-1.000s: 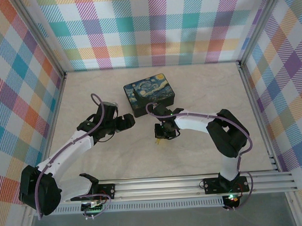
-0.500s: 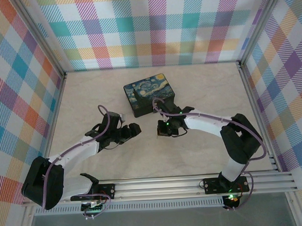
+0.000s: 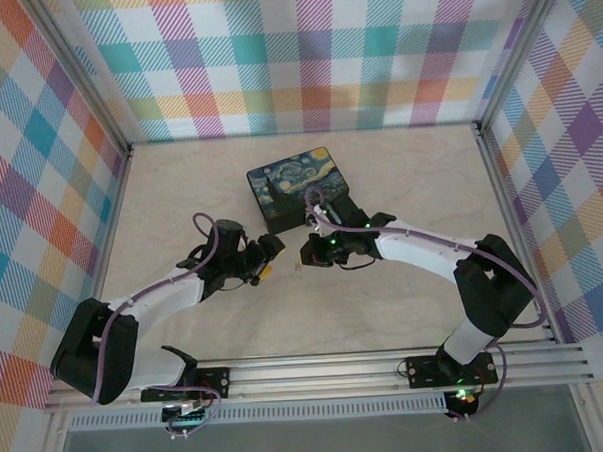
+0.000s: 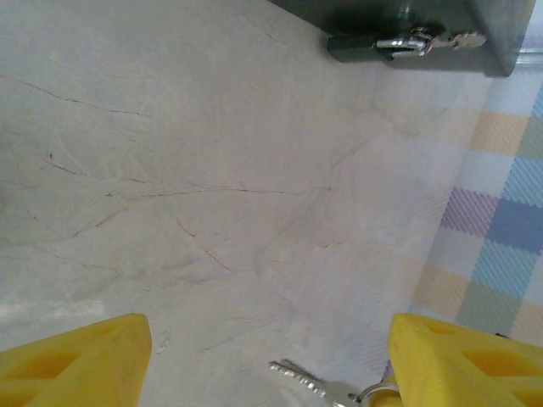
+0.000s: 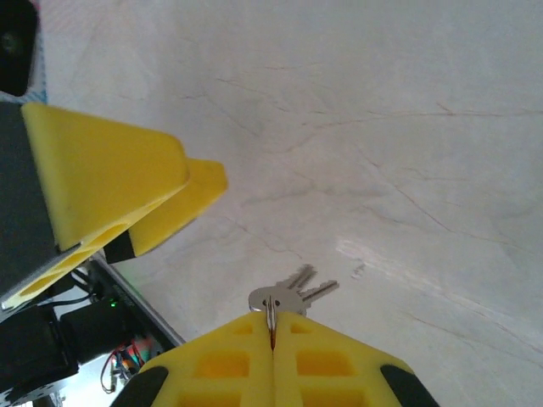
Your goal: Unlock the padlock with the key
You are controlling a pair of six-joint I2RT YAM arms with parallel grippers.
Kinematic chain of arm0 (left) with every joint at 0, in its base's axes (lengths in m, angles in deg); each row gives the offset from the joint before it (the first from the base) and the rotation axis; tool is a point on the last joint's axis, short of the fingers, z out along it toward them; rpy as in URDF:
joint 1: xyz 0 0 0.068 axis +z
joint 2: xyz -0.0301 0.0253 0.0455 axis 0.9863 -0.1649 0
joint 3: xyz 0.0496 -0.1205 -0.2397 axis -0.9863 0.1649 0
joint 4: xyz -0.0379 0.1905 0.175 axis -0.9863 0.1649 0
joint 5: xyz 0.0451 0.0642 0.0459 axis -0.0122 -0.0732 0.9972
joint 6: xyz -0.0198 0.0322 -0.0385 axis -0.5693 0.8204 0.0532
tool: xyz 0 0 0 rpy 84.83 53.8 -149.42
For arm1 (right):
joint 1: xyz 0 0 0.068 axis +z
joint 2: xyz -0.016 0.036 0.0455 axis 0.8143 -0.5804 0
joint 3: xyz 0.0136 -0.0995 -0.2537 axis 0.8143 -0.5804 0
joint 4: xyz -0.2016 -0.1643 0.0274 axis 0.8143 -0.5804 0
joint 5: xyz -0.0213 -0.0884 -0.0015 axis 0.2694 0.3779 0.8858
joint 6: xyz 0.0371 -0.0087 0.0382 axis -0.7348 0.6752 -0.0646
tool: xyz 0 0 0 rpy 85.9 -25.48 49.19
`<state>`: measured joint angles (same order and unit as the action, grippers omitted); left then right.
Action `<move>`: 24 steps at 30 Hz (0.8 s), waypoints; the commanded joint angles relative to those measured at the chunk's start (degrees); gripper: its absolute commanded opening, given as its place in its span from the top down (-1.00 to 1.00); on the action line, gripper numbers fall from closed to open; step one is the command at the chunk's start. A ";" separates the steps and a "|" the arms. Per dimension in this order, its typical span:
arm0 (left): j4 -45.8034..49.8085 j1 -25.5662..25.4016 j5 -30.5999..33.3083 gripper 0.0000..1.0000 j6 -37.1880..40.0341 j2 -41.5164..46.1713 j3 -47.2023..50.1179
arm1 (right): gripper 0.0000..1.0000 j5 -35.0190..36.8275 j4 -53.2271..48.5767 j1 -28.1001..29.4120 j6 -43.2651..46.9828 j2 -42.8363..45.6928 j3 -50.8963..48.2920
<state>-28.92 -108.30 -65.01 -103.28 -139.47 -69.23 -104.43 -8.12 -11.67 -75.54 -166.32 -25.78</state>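
The right end effector point(image 5: 271, 331) has its yellow fingers pressed together, clamped on the ring of the keys point(image 5: 294, 288). The blades stick out past the tips, low over the worktop point(image 5: 407, 127), probably so that one blade is free to enter a keyhole.

The left end effector point(image 4: 267, 356) faces it from the left of centre in the top view, fingers apart and holding nothing. In its own wrist view the keys sit at the lower edge, just beside its right-hand finger. I judge it is open to steady or take something, not to grip yet.

What looks like the padlock point(image 4: 399, 42) is at the top right of the left wrist view. It is a small body with a shiny loop against the front of the dark tin point(image 3: 298, 186), well apart from the keys. It is too small to confirm.
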 commanded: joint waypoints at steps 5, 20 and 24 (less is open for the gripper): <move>-0.05 -0.91 0.80 -0.44 -16.64 2.24 -1.09 | 0.85 -2.45 11.43 2.57 -2.82 0.08 -0.32; -4.95 -0.95 0.16 -0.17 -26.22 0.72 0.36 | 0.85 -1.45 19.35 3.98 -6.45 -5.42 2.01; -4.41 -0.86 0.27 -0.15 -26.05 0.78 0.29 | 0.86 -0.30 19.07 3.99 -6.54 -4.77 1.83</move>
<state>-32.31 -108.56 -64.53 -128.44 -138.48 -69.34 -105.50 9.01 -7.98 -81.47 -171.72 -25.21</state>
